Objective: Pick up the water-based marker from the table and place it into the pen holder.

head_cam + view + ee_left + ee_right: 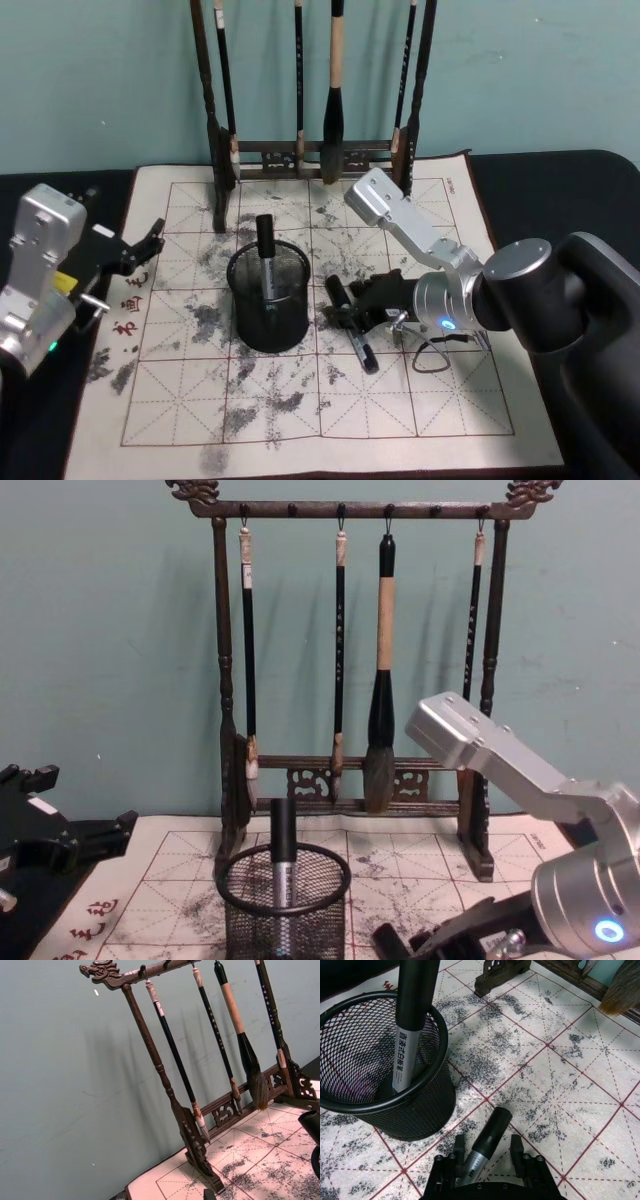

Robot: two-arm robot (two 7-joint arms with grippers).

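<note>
1. The table (560,170) is lying dark under everything, showing at the far right and along the left edge.
2. The mat (300,420) is covering most of it, cream with red grid lines and grey ink stains.
3. The rack (225,680) is standing upright at the mat's far edge, with four brushes (380,740) hanging from its top bar.
4. The right gripper (487,1155) is reaching low over the middle of the mat, just right of the holder. Its fingers (459,1147) are standing apart, one on each side of the marker, with a gap showing on at least one side.
5. The left gripper (145,248) is hovering at the mat's left edge, well apart from the holder, with its fingers spread and nothing between them.
6. The holder (268,335) is sitting upright near the mat's centre, in front of the rack.
7. A second marker (266,255) is standing inside the holder, leaning on the rim with its black cap poking above it.
8. The marker (490,1135) is lying flat on the mat just beside the holder, with its black cap pointing toward the rack and its grey barrel lying between the right fingers.
</note>
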